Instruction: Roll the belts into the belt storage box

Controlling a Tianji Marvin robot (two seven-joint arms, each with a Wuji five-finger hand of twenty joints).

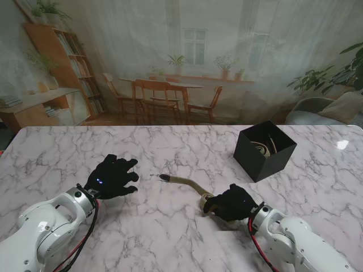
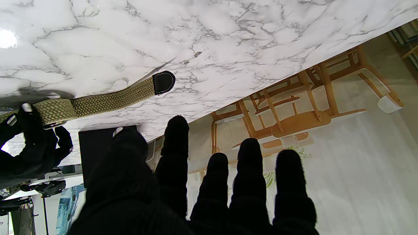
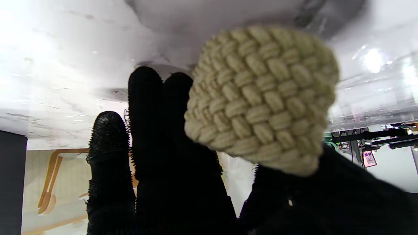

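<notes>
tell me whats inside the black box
The black box already holds a coiled tan belt, seen through its open top. Its walls hide the floor and anything beneath that coil.

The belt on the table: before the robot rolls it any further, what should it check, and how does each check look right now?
1. Right hand grips the woven belt: ok.
2. Belt's free tail stands on edge on the table, dark tip unsnagged: ok.
3. Left hand open, apart from the belt: ok.
4. Black storage box open-topped, upright: ok.
5. Room in the box: cannot tell; a rolled belt is already inside.
6. Roll tightness: cannot tell, hidden under fingers.
</notes>
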